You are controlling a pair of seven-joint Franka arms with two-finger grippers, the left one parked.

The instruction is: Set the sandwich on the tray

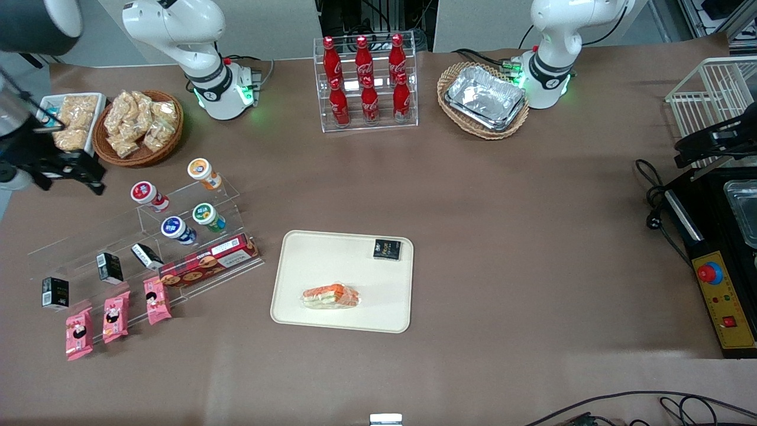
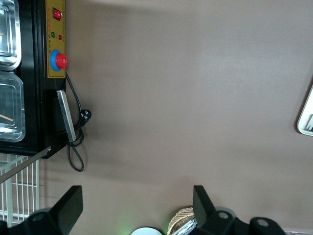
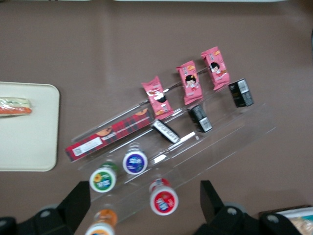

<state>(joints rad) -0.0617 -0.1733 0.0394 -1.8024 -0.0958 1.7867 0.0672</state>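
Observation:
The wrapped sandwich point(image 1: 330, 296), orange and white in clear film, lies on the cream-beige tray point(image 1: 331, 260), on the part of it nearer the front camera. A small black packet point(image 1: 387, 249) lies at a tray corner farther from the camera. My right gripper point(image 1: 71, 177) is open and empty, high above the clear stepped rack point(image 1: 118, 242) at the working arm's end, well apart from the tray. In the right wrist view the gripper point(image 3: 145, 200) hangs over the yogurt cups, and the tray point(image 3: 24, 142) and the sandwich's end point(image 3: 14, 105) show at the edge.
The rack holds yogurt cups point(image 1: 206, 216), black packets point(image 1: 109, 266), a red biscuit box point(image 1: 208, 263) and pink snack packs point(image 1: 115, 316). A wicker snack basket point(image 1: 139, 127), a cola bottle rack point(image 1: 365, 83) and a basket of foil trays point(image 1: 484, 99) stand farther back. A black machine point(image 1: 718, 296) sits at the parked arm's end.

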